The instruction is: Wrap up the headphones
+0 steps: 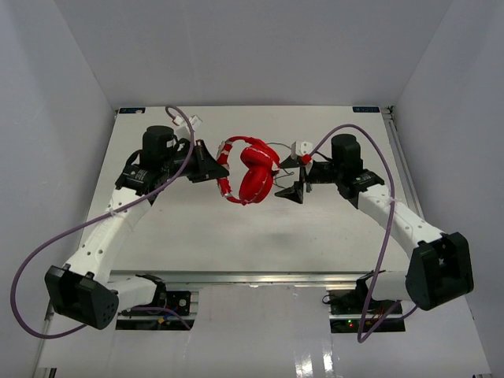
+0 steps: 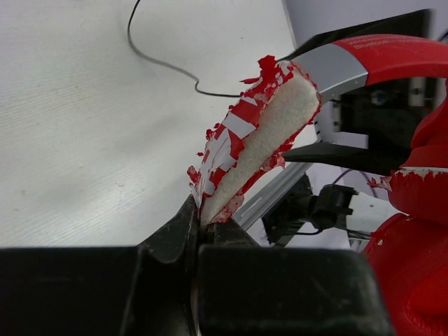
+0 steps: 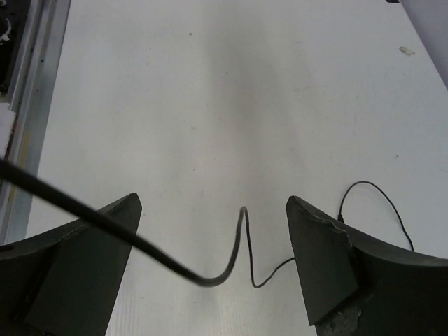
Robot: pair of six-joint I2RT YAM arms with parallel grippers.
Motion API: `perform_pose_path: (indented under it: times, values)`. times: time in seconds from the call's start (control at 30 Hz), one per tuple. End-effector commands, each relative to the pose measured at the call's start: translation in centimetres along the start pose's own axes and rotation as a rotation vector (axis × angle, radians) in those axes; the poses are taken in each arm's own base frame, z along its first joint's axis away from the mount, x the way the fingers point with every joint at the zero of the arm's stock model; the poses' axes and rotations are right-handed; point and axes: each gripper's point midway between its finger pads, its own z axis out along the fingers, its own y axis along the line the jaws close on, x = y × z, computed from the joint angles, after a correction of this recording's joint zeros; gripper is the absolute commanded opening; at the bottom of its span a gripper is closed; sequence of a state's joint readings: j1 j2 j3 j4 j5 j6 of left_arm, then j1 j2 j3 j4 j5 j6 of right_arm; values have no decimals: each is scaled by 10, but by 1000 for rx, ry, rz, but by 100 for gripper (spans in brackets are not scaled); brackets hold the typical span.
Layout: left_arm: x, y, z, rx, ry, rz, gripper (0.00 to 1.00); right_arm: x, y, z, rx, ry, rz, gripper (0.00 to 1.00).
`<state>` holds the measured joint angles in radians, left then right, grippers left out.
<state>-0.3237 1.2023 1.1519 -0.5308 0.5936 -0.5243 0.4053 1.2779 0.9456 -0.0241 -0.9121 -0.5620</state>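
L claw (image 2: 199,234) clamped on headphones (image 2: 262,136) peeling headband; cable (image 2: 164,61) on table (image 2: 77,140).

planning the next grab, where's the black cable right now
In the right wrist view the black cable loops between the fingers of the open right gripper, just right of the red headphones in the top view.

headphones (image 1: 253,177) over table (image 1: 236,236); left hand (image 1: 220,169) touching their left; right hand (image 1: 295,187) just right; cable (image 3: 241,234) on table

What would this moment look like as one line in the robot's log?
left gripper: shut on headphones headband | right gripper: open, cable loose between fingers | wrap: not done
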Motion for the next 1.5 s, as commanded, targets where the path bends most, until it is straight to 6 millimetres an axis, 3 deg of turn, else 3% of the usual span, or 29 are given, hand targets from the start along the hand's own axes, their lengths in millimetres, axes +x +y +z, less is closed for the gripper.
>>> perform_pose_path:
  times: [0.0,0.13,0.2,0.4,0.5,0.6,0.77,0.83,0.97,1.03,1.07,1.17,1.3,1.47]
  values:
    - [-38,-78,-39,194,-114,51,0,-24,5,13,-124,-151,-29,88]
    - [-68,-116,-66,251,-205,66,0,-34,5,22,-200,-210,32,81]
    - [-76,-126,-73,269,-229,66,0,-43,7,22,-221,-245,39,81]
    - [-101,-162,-97,334,-302,93,0,-36,23,29,-270,-264,101,75]
    - [-118,-168,-109,295,-368,121,0,-28,36,27,-297,-250,123,58]
    - [-138,-161,-115,208,-447,118,0,-17,46,22,-278,-216,118,50]
    - [-172,-129,-107,49,-586,34,0,7,54,15,-164,-93,128,23]
    - [-186,-115,-96,9,-631,-9,0,11,44,9,-45,-18,105,8]
    - [-204,-72,-57,-92,-658,-84,0,3,34,-3,60,97,70,8]
    - [-209,-46,-31,-155,-643,-91,0,13,33,-11,105,230,29,8]
    - [-209,-35,-20,-188,-638,-99,0,3,31,-11,112,261,-10,8]
    - [-206,-8,12,-265,-609,-106,0,-5,30,-18,119,353,-68,8]
    - [-194,11,45,-339,-575,-59,0,-4,28,-28,119,425,-104,8]
    - [-171,41,97,-515,-438,106,0,2,7,-40,188,603,-304,8]
